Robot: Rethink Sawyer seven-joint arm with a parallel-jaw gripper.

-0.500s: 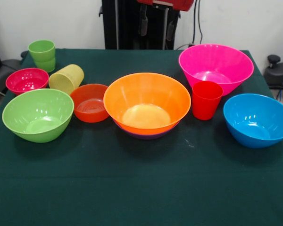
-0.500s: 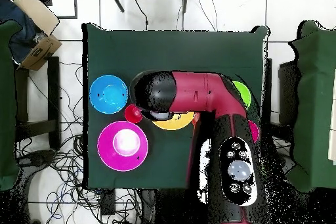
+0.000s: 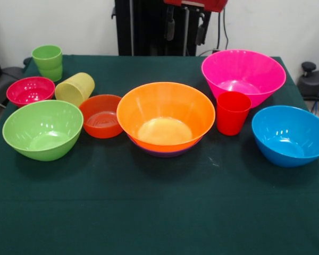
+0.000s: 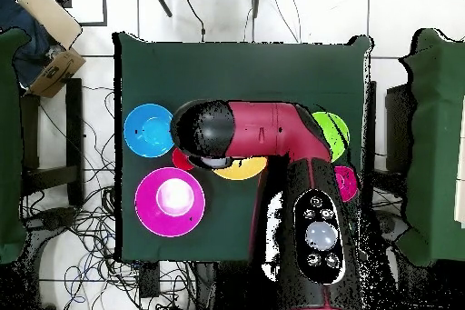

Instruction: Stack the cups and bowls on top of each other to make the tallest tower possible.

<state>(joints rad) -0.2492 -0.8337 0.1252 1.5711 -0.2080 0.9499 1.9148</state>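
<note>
The tower is the large orange bowl [image 3: 166,117] nested in the purple bowl [image 3: 165,153] at the table's middle. The pink bowl [image 3: 243,74], blue bowl [image 3: 290,134] and red cup [image 3: 233,112] stand apart to its right. The lime-green bowl [image 3: 42,129], small red-orange bowl [image 3: 101,116], magenta bowl [image 3: 30,90], green cup [image 3: 47,62] and pale yellow cup [image 3: 74,88], which lies on its side, are to its left. My gripper [image 3: 186,26] hangs open and empty at the top edge, high behind the orange bowl. In the overhead view the arm [image 4: 254,134] hides the gripper.
The green tablecloth [image 3: 159,212] covers the table. The black pedestal [image 3: 143,26] stands behind it. In the overhead view the blue bowl [image 4: 148,129], pink bowl [image 4: 170,201] and lime-green bowl [image 4: 332,132] show beside the arm. Cables and a cardboard box [image 4: 50,70] lie on the floor.
My gripper has shifted a little to the right in the front view and hangs at the same height. The cups and bowls have not moved.
</note>
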